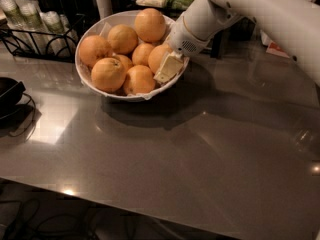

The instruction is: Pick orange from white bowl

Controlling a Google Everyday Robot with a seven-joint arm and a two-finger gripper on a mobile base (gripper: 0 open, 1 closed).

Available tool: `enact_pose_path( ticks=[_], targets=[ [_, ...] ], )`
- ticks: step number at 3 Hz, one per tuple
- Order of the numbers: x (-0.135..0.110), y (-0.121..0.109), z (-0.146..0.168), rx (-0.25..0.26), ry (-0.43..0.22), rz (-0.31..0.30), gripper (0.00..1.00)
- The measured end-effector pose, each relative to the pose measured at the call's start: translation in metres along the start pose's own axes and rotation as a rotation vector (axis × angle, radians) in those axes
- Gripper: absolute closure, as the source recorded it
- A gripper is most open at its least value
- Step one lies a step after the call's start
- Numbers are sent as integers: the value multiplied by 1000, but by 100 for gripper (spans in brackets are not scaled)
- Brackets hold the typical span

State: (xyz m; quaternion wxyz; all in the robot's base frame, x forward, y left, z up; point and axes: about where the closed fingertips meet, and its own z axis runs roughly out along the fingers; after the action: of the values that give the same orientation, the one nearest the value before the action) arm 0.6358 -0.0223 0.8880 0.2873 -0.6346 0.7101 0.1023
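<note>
Orange [157,57], round with plain peel, sits at the right side of the white bowl [88,82], low in the pile and just inside the rim. The end effector [169,68], a pale cream piece at the tip of a white robot arm [260,9], is inside the bowl at that same right edge, pressed right up against this orange; whether it is apart, together or clamped on the fruit cannot be told from this angle. The arm reaches down into the bowl from the upper right corner. Several other oranges fill the bowl: one sits highest at the back [150,24], and two large ones lie at the front [107,74] and [139,80]. Crinkled white paper lining [145,95] shows along the bowl's front rim. The bowl stands on a glossy grey surface [200,149], towards its far left. Behind the bowl to the left is a black wire rack [30,41] holding pale containers, and a dark object [7,91] lies at the left edge.
</note>
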Motion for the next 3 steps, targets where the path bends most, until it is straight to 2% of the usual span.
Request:
enact_pose_path(
  ticks=[1, 2, 3],
  targets=[
    [0, 0, 0, 0, 0, 0, 99],
    [-2, 0, -2, 0, -1, 0, 100],
    [-18, 4, -21, 7, -50, -32, 100]
  ],
)
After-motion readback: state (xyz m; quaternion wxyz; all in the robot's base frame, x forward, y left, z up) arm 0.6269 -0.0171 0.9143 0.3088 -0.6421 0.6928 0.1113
